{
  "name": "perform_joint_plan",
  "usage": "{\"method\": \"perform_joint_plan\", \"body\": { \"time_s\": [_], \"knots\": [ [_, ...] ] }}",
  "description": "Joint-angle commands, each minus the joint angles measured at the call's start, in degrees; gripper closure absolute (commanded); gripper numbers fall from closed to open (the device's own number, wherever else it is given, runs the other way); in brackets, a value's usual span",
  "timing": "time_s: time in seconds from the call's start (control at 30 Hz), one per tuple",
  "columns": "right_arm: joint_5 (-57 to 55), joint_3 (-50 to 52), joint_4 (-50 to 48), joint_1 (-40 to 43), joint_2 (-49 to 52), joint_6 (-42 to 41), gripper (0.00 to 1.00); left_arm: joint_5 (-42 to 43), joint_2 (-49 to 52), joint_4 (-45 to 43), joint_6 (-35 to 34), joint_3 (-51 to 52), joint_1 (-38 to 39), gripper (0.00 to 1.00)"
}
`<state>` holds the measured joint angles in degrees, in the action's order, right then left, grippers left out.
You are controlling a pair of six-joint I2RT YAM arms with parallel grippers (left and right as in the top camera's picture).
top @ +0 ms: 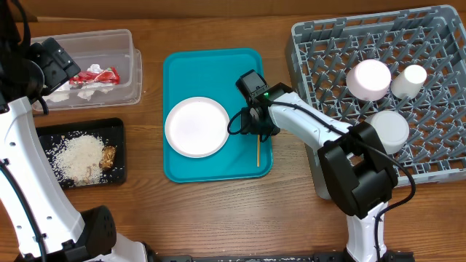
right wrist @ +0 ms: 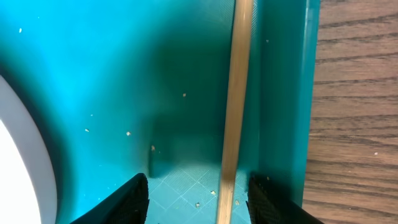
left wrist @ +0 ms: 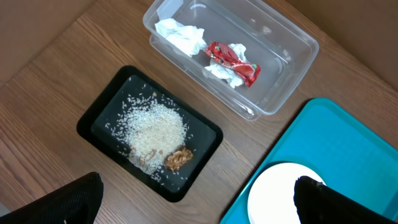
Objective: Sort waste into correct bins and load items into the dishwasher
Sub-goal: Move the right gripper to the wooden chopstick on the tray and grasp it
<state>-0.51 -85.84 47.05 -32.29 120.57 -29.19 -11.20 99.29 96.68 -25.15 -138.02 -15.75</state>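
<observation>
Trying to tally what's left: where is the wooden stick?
Overhead, the wooden stick lies on the teal tray along its right rim, right of the white plate; the right gripper straddles it, jaws apart.

overhead: straight down on my whole table [top: 218,218] | my left wrist: high, tilted down over black tray [left wrist: 112,102] and clear tub [left wrist: 292,62] | my right wrist: very near teal tray [right wrist: 93,74] | all three share teal tray

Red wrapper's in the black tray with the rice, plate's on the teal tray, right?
No: the wrapper lies in the clear tub, per the left wrist view. The rice is in the black tray, and the plate is on the teal tray.
</observation>
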Motion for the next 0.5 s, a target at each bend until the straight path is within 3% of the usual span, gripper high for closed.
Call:
{"method": "perform_joint_plan", "body": {
  "time_s": [0.0,0.4,0.47],
  "knots": [
    [-1.4,0.2,-0.3,0.0,0.0,-0.9,0.46,-0.6,0.3,0.1,-0.6,0.2,0.3,0.0],
    [-4.4,0.4,-1.4,-3.0,3.0,-1.5,0.56,-0.6,0.3,0.1,-0.6,0.2,0.3,0.0],
    [-5.5,0.4,-1.4,-3.3,3.0,-2.6,0.62,-0.6,0.3,0.1,-0.6,0.2,0.3,0.0]
  ]
}}
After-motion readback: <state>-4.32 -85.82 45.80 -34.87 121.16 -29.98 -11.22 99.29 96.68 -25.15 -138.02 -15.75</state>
